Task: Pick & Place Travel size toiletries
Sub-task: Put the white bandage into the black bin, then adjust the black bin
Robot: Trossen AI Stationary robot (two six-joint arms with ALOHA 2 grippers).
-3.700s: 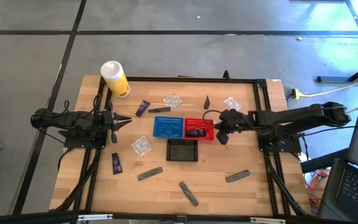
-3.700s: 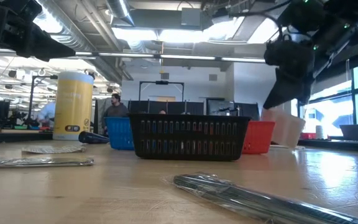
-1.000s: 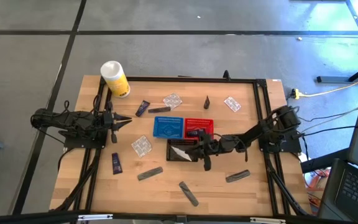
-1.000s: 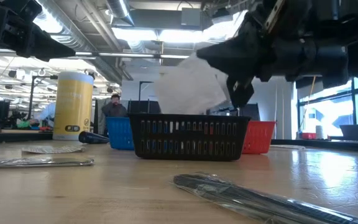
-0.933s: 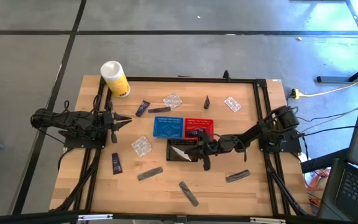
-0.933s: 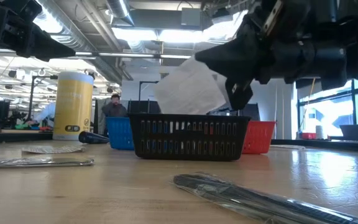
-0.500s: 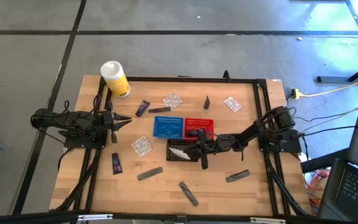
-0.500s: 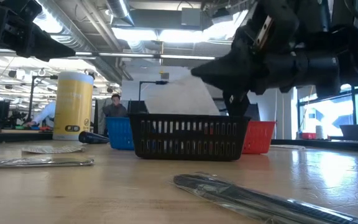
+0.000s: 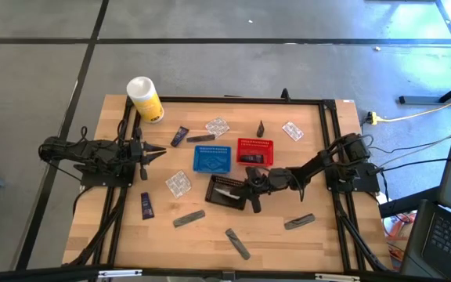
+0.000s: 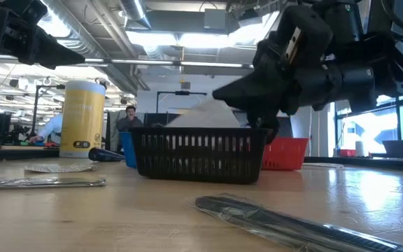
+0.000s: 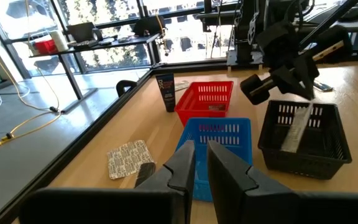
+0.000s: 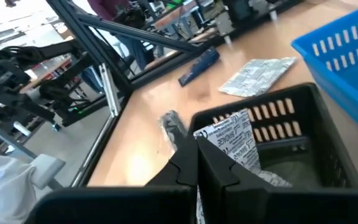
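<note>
Dark metal, the left arm lay stretched level along the counter's left edge, its left gripper (image 9: 153, 150) aimed toward the middle, jaws drawn nearly together and holding nothing. Near it, toward the counter's front edge, a clear crinkly packet (image 9: 178, 184) lay flat, and a dark navy sachet (image 9: 146, 205) lay with its long axis running front to back. A grey tube (image 9: 189, 218) rested closer to the front edge, long axis roughly left to right.

The right arm reached in low from the right edge, elbow bent, toward the middle of the counter. Its right gripper (image 9: 250, 188) hung at the right rim of the black basket (image 9: 220, 199), jaws clenched on a white packet (image 12: 234, 142). That packet stood tilted inside the black basket, its upper edge rising above the rim (image 10: 207, 113). Just behind stood the blue basket (image 9: 211, 158) and red basket (image 9: 254, 150).
</note>
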